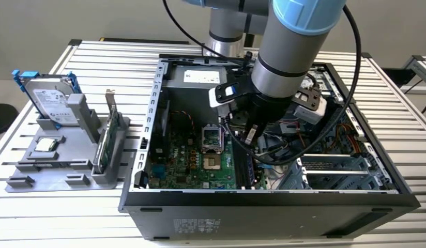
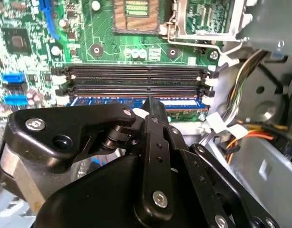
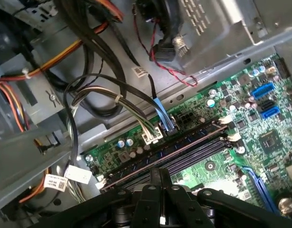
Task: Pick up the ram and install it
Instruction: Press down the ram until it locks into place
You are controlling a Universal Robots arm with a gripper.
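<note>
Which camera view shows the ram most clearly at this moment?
The second wrist view: the ram lies as a blue strip at the memory slots, just beyond the gripper. In the first wrist view the gripper covers that spot. In the exterior view the arm hides part of it.

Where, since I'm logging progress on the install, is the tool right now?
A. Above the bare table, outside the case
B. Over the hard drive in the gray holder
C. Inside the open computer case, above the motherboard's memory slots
C: in the exterior view the tool reaches down into the open computer case, and the second wrist view shows the memory slots just beneath it.
</note>
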